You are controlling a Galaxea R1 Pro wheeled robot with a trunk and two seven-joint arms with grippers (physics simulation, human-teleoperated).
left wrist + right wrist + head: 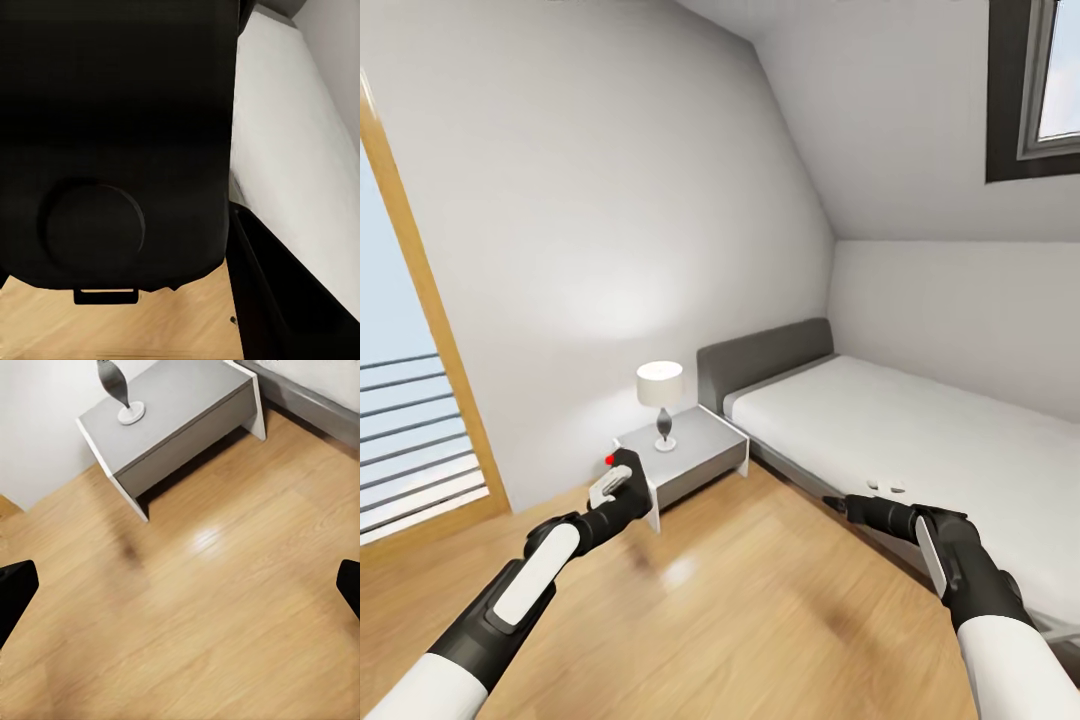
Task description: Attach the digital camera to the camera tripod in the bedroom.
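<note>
Head view, nightstand (685, 450), lamp (661, 400), bed (920, 430)

The bed (920, 440) runs along the right wall under the sloped ceiling, its headboard (765, 352) against the far wall. The nightstand (685, 450) stands just left of the bed's head, also against the far wall, on the floor (740, 600). A lamp (661, 400) stands on the nightstand. A balcony door (410, 400) lies at the far left. A window (1050, 80) sits high on the right. The left gripper (618, 490) holds the camera (622, 470) before the nightstand's left corner; the right gripper (840, 503) hangs before the bed's near edge.
</note>
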